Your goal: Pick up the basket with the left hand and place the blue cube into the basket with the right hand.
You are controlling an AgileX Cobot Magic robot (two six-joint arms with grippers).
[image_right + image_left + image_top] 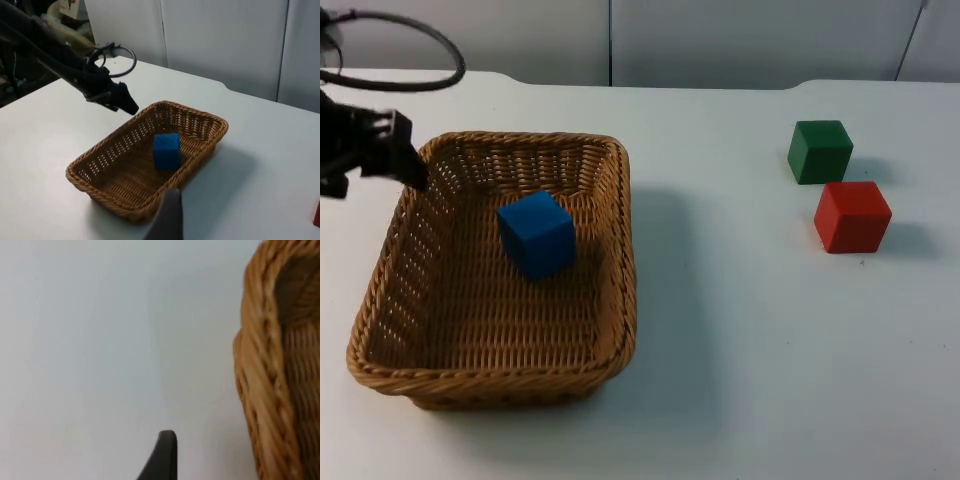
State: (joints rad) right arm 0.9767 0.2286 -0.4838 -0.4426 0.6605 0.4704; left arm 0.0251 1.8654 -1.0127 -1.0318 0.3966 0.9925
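The wicker basket [616, 300] rests on the white table at the left. The blue cube [537, 234] lies inside it, toward the back, and also appears within the basket in the right wrist view [166, 150]. My left gripper [408, 160] hovers at the basket's back left corner, just outside the rim. In the left wrist view the woven rim [260, 390] runs beside the gripper with bare table between them, and nothing is held. My right gripper [167, 220] waits high and well back from the basket [120, 200], looking down on the left gripper [125, 102].
A green cube [819, 151] and a red cube [852, 216] stand close together at the table's right. Bare white table lies between them and the basket. The grey partition wall closes off the far edge.
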